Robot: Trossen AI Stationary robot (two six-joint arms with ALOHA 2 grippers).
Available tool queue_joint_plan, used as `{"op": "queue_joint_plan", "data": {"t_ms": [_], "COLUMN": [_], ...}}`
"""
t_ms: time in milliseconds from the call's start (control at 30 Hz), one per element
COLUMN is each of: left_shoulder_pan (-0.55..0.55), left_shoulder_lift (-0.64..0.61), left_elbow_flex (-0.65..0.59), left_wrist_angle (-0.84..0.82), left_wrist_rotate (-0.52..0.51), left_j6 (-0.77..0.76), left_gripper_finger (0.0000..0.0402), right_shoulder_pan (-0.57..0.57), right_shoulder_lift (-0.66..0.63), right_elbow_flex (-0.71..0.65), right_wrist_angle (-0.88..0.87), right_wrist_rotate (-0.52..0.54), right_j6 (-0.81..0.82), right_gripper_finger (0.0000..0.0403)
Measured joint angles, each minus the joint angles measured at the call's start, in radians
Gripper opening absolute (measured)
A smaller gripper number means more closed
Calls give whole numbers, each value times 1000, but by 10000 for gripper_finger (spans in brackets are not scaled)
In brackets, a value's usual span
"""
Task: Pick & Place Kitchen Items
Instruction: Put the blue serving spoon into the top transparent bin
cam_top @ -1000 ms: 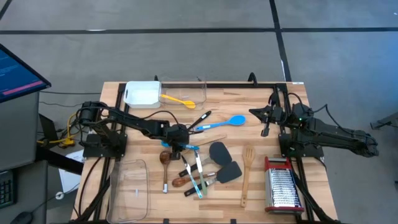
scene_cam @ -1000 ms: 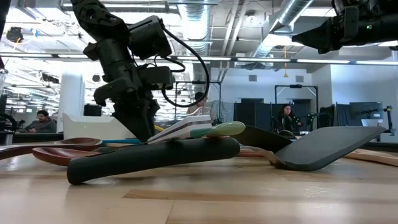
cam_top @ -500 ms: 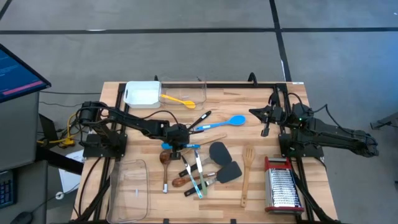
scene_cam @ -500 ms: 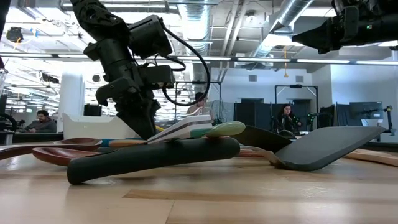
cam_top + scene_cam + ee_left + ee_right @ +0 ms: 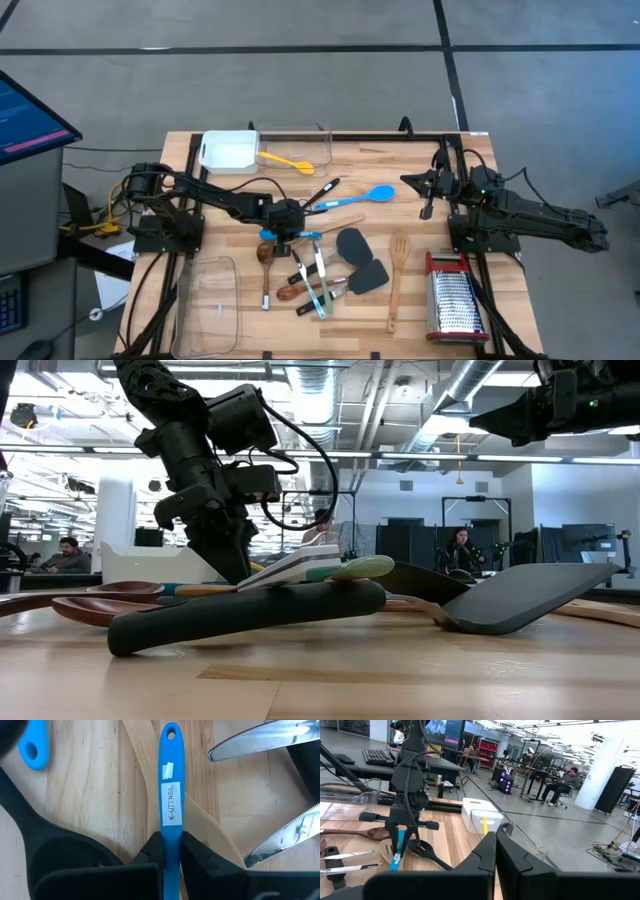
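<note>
The blue-handled utensil, labelled K-UTENSIL, lies on the bench at the far-left edge of the pile, across a wooden spatula; the left tool, wide a second ago, has now clenched on its handle, so the pick looks made and the lift comes next; its long axis runs straight out from the fingers, hanging hole at the far end; the right tool hangs closed and empty over the bench's right side.

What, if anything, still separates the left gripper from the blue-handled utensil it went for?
Nothing visible. The left gripper is shut on the blue-handled utensil, its fingers clamping the handle above a wooden spatula.
</note>
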Motion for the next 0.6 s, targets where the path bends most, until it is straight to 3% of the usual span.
{"op": "queue_joint_plan", "data": {"t_ms": [333, 600], "left_shoulder_pan": [0, 0], "left_shoulder_lift": [-20, -206], "left_elbow_flex": [-3, -5], "left_wrist_angle": [-23, -73], "left_wrist_rotate": [0, -62], "left_j6": [0, -1], "left_gripper_finger": [18, 18], "right_shoulder_pan": [0, -2], "right_shoulder_lift": [0, 0], "right_elbow_flex": [0, 0], "right_wrist_angle": [0, -1], "right_wrist_rotate": [0, 0], "right_j6": [0, 0], "right_gripper_finger": [1, 1]}}
